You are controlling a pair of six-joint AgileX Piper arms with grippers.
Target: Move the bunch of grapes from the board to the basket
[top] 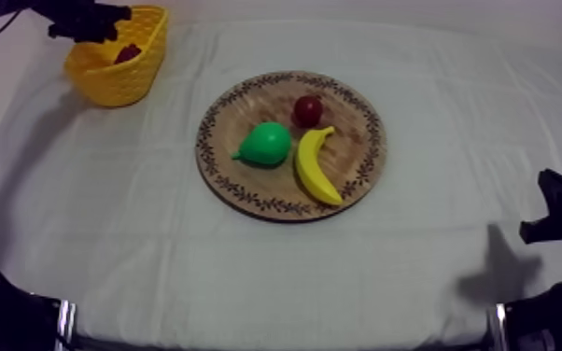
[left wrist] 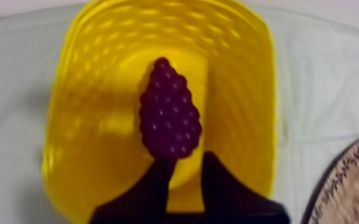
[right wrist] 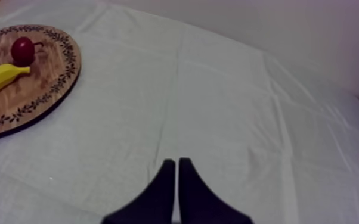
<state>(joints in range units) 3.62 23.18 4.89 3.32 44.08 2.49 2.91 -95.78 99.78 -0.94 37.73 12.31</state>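
Grapes (left wrist: 170, 110) lie inside the yellow basket (left wrist: 86, 149). Left jaws apart just behind them, so likely let go. Right jaws together, idle over the desk (right wrist: 217, 107), away from the board (top: 350, 140).

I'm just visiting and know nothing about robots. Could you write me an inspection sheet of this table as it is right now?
Surface: wrinkled grey-white cloth over the table.
Job's things: dark purple bunch of grapes inside the yellow basket; round wooden board with patterned rim.
Clutter: green pear, yellow banana and small red fruit, all on the board.
Grippers: left gripper open over the basket; right gripper shut above bare cloth.
Cables: thin black one by the left arm.
Surroundings: nothing seen.
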